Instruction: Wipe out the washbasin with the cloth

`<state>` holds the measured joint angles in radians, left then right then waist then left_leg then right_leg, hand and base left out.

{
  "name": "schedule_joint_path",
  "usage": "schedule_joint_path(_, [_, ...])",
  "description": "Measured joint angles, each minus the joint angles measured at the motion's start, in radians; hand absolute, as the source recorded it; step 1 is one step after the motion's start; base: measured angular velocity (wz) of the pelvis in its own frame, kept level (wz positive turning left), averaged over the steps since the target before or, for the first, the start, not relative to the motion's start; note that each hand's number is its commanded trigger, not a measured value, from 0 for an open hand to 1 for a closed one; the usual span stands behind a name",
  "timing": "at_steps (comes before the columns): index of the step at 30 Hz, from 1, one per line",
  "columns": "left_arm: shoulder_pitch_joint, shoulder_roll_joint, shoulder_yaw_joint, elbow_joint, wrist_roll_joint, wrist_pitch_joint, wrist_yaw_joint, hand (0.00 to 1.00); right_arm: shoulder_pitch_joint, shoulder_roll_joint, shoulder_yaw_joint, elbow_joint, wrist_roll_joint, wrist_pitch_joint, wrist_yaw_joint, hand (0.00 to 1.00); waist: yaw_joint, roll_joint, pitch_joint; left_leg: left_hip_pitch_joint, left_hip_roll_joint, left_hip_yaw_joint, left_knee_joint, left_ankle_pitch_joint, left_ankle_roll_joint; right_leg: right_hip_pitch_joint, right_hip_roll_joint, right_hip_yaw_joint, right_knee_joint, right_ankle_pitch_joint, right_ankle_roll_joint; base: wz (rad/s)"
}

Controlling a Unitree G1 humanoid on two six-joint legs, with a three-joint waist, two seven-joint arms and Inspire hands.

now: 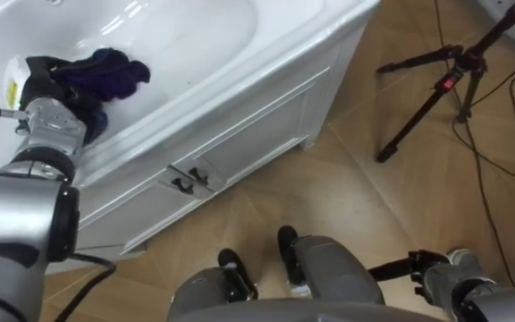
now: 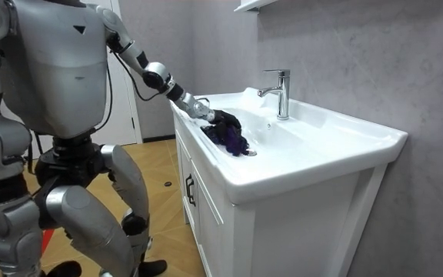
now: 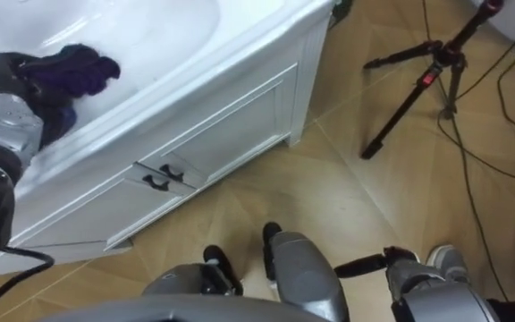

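Observation:
A dark purple cloth (image 1: 113, 73) lies bunched inside the white basin (image 1: 199, 40), near its front wall. My left hand (image 1: 45, 79) reaches over the basin's rim, its black fingers curled into the cloth's edge. In the room view the same hand (image 2: 204, 110) holds the cloth (image 2: 231, 135) just short of the drain, with the arm stretched out from the room view's left. My right hand (image 1: 416, 266) hangs low beside my body above the floor, fingers straight and holding nothing.
A chrome faucet (image 2: 278, 92) stands at the back of the basin. Under the basin is a white cabinet (image 1: 240, 143) with two dark door handles (image 1: 191, 180). A black tripod (image 1: 436, 89) stands on the wooden floor to my right.

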<state>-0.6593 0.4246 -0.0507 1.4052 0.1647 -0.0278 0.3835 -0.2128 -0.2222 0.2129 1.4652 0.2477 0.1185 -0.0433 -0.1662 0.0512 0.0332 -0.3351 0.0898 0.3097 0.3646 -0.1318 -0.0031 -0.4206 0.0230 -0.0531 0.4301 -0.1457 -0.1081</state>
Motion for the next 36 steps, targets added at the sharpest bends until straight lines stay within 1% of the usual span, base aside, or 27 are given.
schedule_joint_path(1, [0.003,0.003,-0.001,0.000,0.008,0.000,-0.001,1.00,0.000,-0.002,-0.001,0.005,-0.001,-0.003,0.000,0.00,0.005,0.001,-0.0007,0.000,0.000,-0.004,0.000,0.001,-0.001,0.002,0.000,-0.003,0.000,0.000,0.000,0.15])
schedule_joint_path(2, [0.012,0.013,0.000,0.000,0.034,0.000,0.000,1.00,0.000,-0.006,-0.005,0.015,-0.002,-0.009,0.001,0.00,0.013,0.002,-0.0016,0.000,0.000,-0.010,-0.002,0.002,-0.003,0.005,-0.001,-0.010,-0.001,-0.002,0.000,0.15])
schedule_joint_path(3, [0.022,0.024,0.003,0.000,0.070,0.000,0.002,1.00,0.002,-0.015,-0.026,0.018,-0.006,-0.011,0.003,0.00,0.015,0.005,-0.0035,0.001,0.000,-0.013,-0.003,0.004,-0.004,0.007,-0.002,-0.015,-0.002,-0.003,0.001,0.13])
schedule_joint_path(4, [0.027,0.028,0.003,0.000,0.087,0.000,0.003,1.00,0.006,-0.019,-0.039,0.019,-0.006,-0.012,0.003,0.00,0.016,0.008,-0.0050,0.001,0.000,-0.014,-0.003,0.005,-0.004,0.009,-0.002,-0.018,-0.003,-0.003,0.001,0.14])
schedule_joint_path(5, [0.036,0.031,0.002,0.000,0.118,0.004,0.004,1.00,0.008,-0.028,-0.050,0.017,-0.006,-0.015,0.001,0.00,0.015,0.015,-0.0076,0.006,0.002,-0.020,-0.004,0.007,-0.005,0.023,-0.003,-0.030,-0.014,-0.003,0.000,0.14])
schedule_joint_path(7, [0.055,0.031,0.001,-0.001,0.153,0.006,0.006,1.00,0.021,-0.033,-0.053,0.020,-0.017,-0.016,0.001,0.00,0.017,0.021,-0.0113,0.023,0.003,-0.025,-0.010,0.009,-0.008,0.047,-0.003,-0.041,-0.029,-0.002,-0.001,0.10])
schedule_joint_path(9, [0.087,0.031,0.009,-0.004,0.189,0.005,0.006,1.00,0.045,-0.038,-0.060,0.019,-0.027,-0.016,0.000,0.00,0.037,0.023,-0.0126,0.053,0.001,-0.023,-0.031,0.012,-0.013,0.071,-0.004,-0.046,-0.041,-0.006,-0.007,-0.11])
schedule_joint_path(11, [0.108,0.031,0.025,-0.014,0.202,0.005,0.014,1.00,0.062,-0.038,-0.060,0.019,-0.027,-0.018,-0.005,0.00,0.041,0.027,-0.0171,0.065,0.002,-0.024,-0.042,0.015,-0.017,0.084,-0.007,-0.064,-0.053,-0.006,-0.007,-0.11])
schedule_joint_path(13, [0.120,0.031,0.047,-0.017,0.217,0.005,0.018,1.00,0.071,-0.038,-0.060,0.019,-0.027,-0.019,-0.008,0.00,0.046,0.028,-0.0188,0.077,0.003,-0.027,-0.050,0.016,-0.019,0.094,-0.006,-0.066,-0.060,-0.004,-0.004,-0.09])
schedule_joint_path(14, [0.123,0.031,0.049,-0.029,0.223,0.005,0.018,1.00,0.074,-0.039,-0.059,0.021,-0.026,-0.018,-0.009,0.00,0.050,0.032,-0.0213,0.078,0.004,-0.033,-0.056,0.019,-0.023,0.099,-0.008,-0.079,-0.071,-0.001,-0.006,0.00])
schedule_joint_path(17, [0.149,0.031,0.052,-0.075,0.262,0.006,0.018,1.00,0.088,-0.042,-0.060,0.024,-0.026,-0.018,-0.008,0.00,0.065,0.032,-0.0223,0.091,0.005,-0.054,-0.065,0.024,-0.030,0.128,-0.007,-0.104,-0.092,0.005,-0.022,0.13])
schedule_joint_path(19, [0.164,0.031,0.080,-0.109,0.308,0.005,0.018,1.00,0.100,-0.049,-0.068,0.020,-0.028,-0.019,-0.008,0.00,0.083,0.032,-0.0231,0.102,0.004,-0.072,-0.066,0.024,-0.031,0.149,-0.006,-0.117,-0.103,0.002,-0.027,0.20])
schedule_joint_path(20, [0.175,0.031,0.093,-0.139,0.330,0.005,0.021,1.00,0.105,-0.056,-0.081,0.018,-0.032,-0.021,-0.008,0.00,0.093,0.033,-0.0256,0.105,0.003,-0.083,-0.065,0.024,-0.031,0.158,-0.007,-0.127,-0.107,-0.002,-0.028,0.26])
schedule_joint_path(21, [0.187,0.031,0.094,-0.162,0.353,0.005,0.025,1.00,0.111,-0.062,-0.083,0.018,-0.039,-0.022,-0.009,0.00,0.099,0.035,-0.0300,0.110,0.002,-0.095,-0.066,0.024,-0.031,0.168,-0.007,-0.138,-0.110,-0.006,-0.031,0.26])
schedule_joint_path(22, [0.197,0.031,0.094,-0.177,0.357,0.005,0.029,1.00,0.115,-0.065,-0.086,0.018,-0.046,-0.023,-0.009,0.00,0.102,0.035,-0.0304,0.116,0.002,-0.094,-0.068,0.024,-0.032,0.175,-0.007,-0.140,-0.111,-0.007,-0.032,0.18])
schedule_joint_path(23, [0.225,0.031,0.094,-0.203,0.357,0.005,0.037,1.00,0.114,-0.069,-0.097,0.015,-0.069,-0.023,-0.008,0.00,0.107,0.037,-0.0360,0.129,0.002,-0.095,-0.075,0.025,-0.032,0.191,-0.007,-0.143,-0.119,-0.010,-0.033,0.07])
schedule_joint_path(25, [0.260,0.031,0.094,-0.228,0.357,0.006,0.046,1.00,0.115,-0.071,-0.107,0.013,-0.105,-0.029,-0.008,0.00,0.110,0.041,-0.0389,0.159,0.000,-0.097,-0.092,0.027,-0.035,0.218,-0.006,-0.145,-0.126,-0.016,-0.035,0.06])
schedule_joint_path(27, [0.303,0.031,0.095,-0.268,0.355,0.014,0.047,1.00,0.118,-0.079,-0.120,0.013,-0.144,-0.032,-0.005,0.00,0.114,0.048,-0.0440,0.184,0.000,-0.103,-0.101,0.027,-0.036,0.248,-0.005,-0.154,-0.139,-0.022,-0.036,0.11])
schedule_joint_path(28, [0.316,0.031,0.095,-0.284,0.355,0.020,0.047,1.00,0.122,-0.081,-0.120,0.012,-0.156,-0.031,-0.003,0.00,0.115,0.049,-0.0445,0.190,-0.001,-0.105,-0.102,0.027,-0.036,0.255,-0.005,-0.155,-0.139,-0.024,-0.037,0.16])
schedule_joint_path(29, [0.334,0.031,0.095,-0.310,0.354,0.026,0.046,1.00,0.130,-0.084,-0.120,-0.002,-0.184,-0.031,0.000,0.00,0.115,0.049,-0.0451,0.202,-0.004,-0.119,-0.107,0.027,-0.036,0.270,-0.007,-0.165,-0.140,-0.031,-0.037,0.23])
schedule_joint_path(30, [0.346,0.031,0.095,-0.331,0.354,0.027,0.046,1.00,0.145,-0.087,-0.120,-0.017,-0.204,-0.031,0.000,0.00,0.114,0.049,-0.0451,0.209,-0.007,-0.129,-0.110,0.026,-0.037,0.281,-0.009,-0.175,-0.140,-0.038,-0.037,0.27])
schedule_joint_path(32, [0.362,0.030,0.095,-0.361,0.353,0.029,0.043,1.00,0.156,-0.091,-0.120,-0.030,-0.223,-0.031,0.000,0.00,0.114,0.049,-0.0449,0.215,-0.010,-0.135,-0.112,0.027,-0.037,0.292,-0.012,-0.188,-0.140,-0.043,-0.038,0.23])
schedule_joint_path(34, [0.394,0.027,0.093,-0.418,0.328,0.043,0.042,1.00,0.158,-0.091,-0.119,-0.031,-0.221,-0.031,0.001,0.00,0.113,0.047,-0.0444,0.234,-0.012,-0.139,-0.131,0.029,-0.042,0.304,-0.013,-0.191,-0.143,-0.048,-0.037,0.12])
schedule_joint_path(35, [0.412,0.024,0.088,-0.452,0.297,0.052,0.042,1.00,0.159,-0.091,-0.119,-0.035,-0.216,-0.033,0.001,0.00,0.113,0.048,-0.0441,0.245,-0.014,-0.148,-0.144,0.032,-0.045,0.314,-0.013,-0.196,-0.148,-0.049,-0.037,0.08])
schedule_joint_path(36, [0.425,0.022,0.088,-0.471,0.293,0.051,0.042,1.00,0.157,-0.091,-0.118,-0.038,-0.214,-0.035,0.003,0.00,0.114,0.047,-0.0438,0.254,-0.015,-0.149,-0.152,0.033,-0.046,0.323,-0.013,-0.198,-0.154,-0.049,-0.036,0.07])
